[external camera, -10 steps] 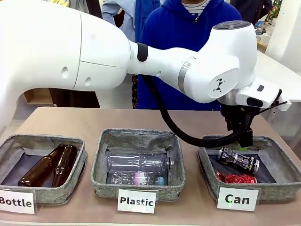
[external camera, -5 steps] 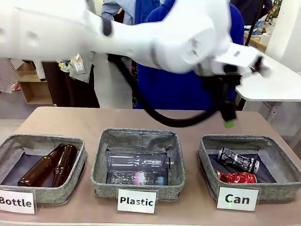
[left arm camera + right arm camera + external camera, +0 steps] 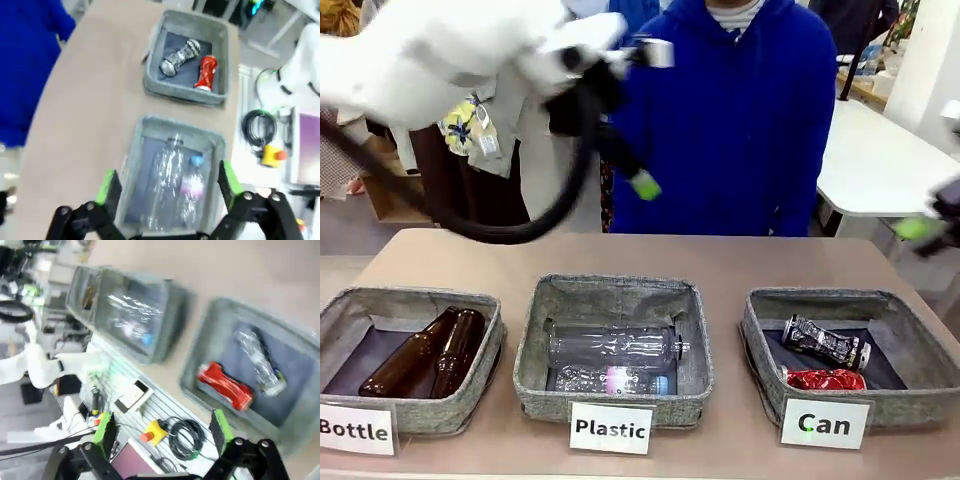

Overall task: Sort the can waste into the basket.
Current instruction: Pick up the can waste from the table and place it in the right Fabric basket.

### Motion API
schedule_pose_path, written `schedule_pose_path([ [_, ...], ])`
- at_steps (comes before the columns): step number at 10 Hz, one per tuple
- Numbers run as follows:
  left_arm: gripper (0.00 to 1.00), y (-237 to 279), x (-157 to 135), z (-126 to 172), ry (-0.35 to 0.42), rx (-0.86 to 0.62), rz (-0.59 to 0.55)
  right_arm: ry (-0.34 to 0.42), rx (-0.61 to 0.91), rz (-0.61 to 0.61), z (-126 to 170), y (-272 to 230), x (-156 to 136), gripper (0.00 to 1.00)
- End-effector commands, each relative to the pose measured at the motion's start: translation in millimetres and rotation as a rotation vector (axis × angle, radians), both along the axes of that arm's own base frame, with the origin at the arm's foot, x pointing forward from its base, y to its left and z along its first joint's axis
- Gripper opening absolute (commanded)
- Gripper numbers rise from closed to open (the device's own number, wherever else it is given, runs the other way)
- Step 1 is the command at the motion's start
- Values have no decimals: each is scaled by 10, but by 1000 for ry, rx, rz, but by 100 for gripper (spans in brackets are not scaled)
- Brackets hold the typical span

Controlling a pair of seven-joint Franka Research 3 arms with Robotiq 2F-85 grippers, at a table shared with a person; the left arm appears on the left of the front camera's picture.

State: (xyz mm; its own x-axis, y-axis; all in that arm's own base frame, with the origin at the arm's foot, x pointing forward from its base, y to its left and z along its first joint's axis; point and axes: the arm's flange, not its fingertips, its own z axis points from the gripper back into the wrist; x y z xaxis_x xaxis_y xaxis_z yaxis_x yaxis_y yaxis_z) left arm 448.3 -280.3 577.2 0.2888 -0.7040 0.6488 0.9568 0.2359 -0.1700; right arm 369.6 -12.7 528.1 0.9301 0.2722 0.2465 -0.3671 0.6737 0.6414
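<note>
Front view: red can (image 3: 823, 379), black can (image 3: 826, 341) both inside Can basket (image 3: 910, 398). Sorting looks done. Left gripper (image 3: 167, 185), right gripper (image 3: 162, 429) wide apart, empty.

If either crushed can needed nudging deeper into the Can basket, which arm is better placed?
Right: its gripper hovers beside the Can basket; the left gripper is raised over the table's middle, farther off.

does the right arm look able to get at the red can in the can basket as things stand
Probably yes. The red can lies uncovered in the open-topped basket, beside the black can, and the right tool is open above it with nothing between them.
</note>
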Motion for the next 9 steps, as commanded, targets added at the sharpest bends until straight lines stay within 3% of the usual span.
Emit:
schedule_pose_path([
  [1,100,1082,-137,-196,106,-180,88,112,170,159,-66,135,302,100],
  [2,100,1625,-84,-410,158,-310,148,199,316,232,-179,177,373,100],
  [3,100,2039,-18,-620,214,-406,201,262,445,215,-275,108,445,100],
  [4,100,2389,27,-860,290,-478,267,309,601,148,-376,-57,513,100],
  [5,100,2675,18,-1103,340,-521,301,308,684,75,-479,-246,536,100],
  [7,100,3131,-48,-1486,416,-599,377,272,652,-213,-615,-503,596,100],
  [8,100,2948,-67,-1243,363,-503,330,241,533,-423,-635,-507,661,100],
  [9,100,2948,-67,-1243,363,-503,330,287,672,-37,-720,-599,535,100],
])
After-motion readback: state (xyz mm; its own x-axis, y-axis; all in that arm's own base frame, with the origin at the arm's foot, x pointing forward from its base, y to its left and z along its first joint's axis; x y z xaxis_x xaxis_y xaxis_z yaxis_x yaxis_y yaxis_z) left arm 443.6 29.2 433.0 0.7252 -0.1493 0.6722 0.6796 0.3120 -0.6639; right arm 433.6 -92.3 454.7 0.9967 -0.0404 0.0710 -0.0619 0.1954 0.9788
